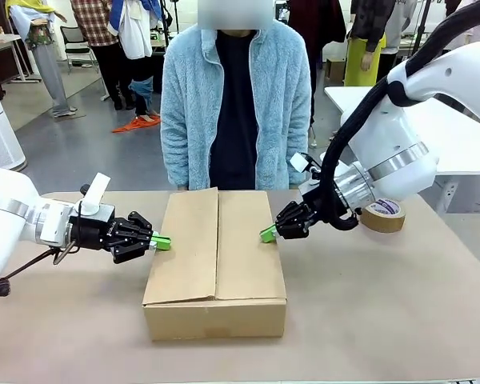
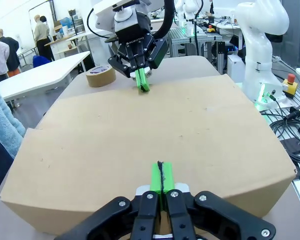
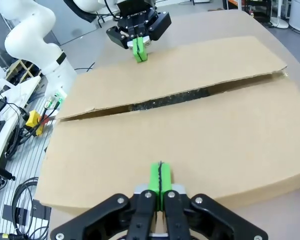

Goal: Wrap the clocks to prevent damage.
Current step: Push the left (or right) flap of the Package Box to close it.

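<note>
Front view: a brown rectangular cardboard box [image 1: 216,256] sits mid-table on the tan tabletop [image 1: 384,320], both top flaps folded down, with a thin dark seam between them. The left gripper [image 1: 162,241] has its green pads pressed together, empty, tips touching the left flap's edge. The right gripper [image 1: 267,234] is likewise closed and empty at the right flap's edge. A brown roll of tape [image 1: 383,214] lies near the right wrist. A person in a light-blue fleece [image 1: 236,104] stands at the far side.
</note>
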Tool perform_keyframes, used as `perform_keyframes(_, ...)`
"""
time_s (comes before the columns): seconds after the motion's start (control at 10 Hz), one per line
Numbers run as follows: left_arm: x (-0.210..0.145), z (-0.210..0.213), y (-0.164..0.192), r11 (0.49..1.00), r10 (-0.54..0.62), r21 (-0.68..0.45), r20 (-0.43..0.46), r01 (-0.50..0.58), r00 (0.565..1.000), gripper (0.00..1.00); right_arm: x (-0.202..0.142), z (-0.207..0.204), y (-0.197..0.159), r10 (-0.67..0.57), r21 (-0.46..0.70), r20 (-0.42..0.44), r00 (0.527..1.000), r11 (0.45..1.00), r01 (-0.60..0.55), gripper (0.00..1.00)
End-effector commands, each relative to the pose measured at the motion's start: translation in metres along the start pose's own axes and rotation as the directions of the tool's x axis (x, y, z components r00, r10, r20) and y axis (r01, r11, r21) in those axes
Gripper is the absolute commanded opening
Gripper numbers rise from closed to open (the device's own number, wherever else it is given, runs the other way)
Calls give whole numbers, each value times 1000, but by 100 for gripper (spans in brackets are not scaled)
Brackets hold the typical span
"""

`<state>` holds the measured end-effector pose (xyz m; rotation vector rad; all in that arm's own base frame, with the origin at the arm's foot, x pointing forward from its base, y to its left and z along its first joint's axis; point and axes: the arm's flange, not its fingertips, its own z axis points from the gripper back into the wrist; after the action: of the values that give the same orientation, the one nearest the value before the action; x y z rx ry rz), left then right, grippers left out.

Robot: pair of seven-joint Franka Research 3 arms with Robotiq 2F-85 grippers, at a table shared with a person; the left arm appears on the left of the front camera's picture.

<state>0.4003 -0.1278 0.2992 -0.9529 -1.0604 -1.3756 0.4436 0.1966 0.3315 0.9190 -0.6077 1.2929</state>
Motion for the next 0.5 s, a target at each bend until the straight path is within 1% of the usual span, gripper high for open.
perform_keyframes(0.0, -3, 0, -1, 1000, -6, 5, -8, 6, 1000, 0, -22, -15, -8, 31, 20, -76, 997, 999, -29, 1)
perform_keyframes(0.1, -3, 0, -1, 1000, -6, 5, -8, 6, 1000, 0, -23, -10, -9, 39, 22, -85, 996, 999, -37, 1)
perform_keyframes(0.2, -3, 0, -1, 1000, -6, 5, -8, 6, 1000, 0, -20, 0, -1, 88, 47, -103, 991, 995, -83, 1)
perform_keyframes(0.3, -3, 0, -1, 1000, -6, 5, -8, 6, 1000, 0, 1, 0, -2, 14, 11, -12, 1000, 1000, -14, 1)
perform_keyframes(0.4, -3, 0, -1, 1000, -6, 5, -8, 6, 1000, 0, 1, 0, -2, 14, 11, -12, 1000, 1000, -14, 1)
